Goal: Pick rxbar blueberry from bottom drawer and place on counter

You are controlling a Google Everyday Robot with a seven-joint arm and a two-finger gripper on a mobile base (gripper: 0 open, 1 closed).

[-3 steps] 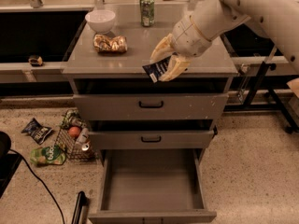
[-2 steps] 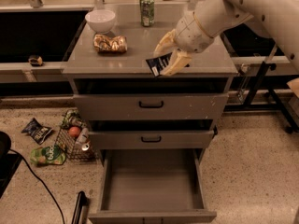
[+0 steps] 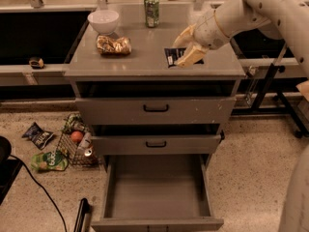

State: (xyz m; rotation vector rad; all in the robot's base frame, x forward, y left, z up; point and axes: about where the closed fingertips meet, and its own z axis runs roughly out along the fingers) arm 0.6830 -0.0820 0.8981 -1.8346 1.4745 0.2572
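Observation:
The rxbar blueberry [image 3: 170,56], a small dark wrapper with white lettering, is over the right part of the grey counter [image 3: 140,62], at or just above its surface. My gripper [image 3: 187,47] comes in from the upper right and is shut on the bar's right end, with cream fingers [image 3: 191,56] above and below it. The bottom drawer [image 3: 157,190] is pulled fully open below, and its grey interior shows nothing inside.
On the counter stand a white bowl [image 3: 103,20], a gold-brown snack bag [image 3: 113,45] and a green can [image 3: 151,4]. The two upper drawers with black handles are nearly closed. On the floor at left lie a chip bag [image 3: 37,134], a wire basket [image 3: 76,145] and a green bag [image 3: 48,161].
My gripper has carried the bar from near the counter's front edge back over the counter top, at about the same height.

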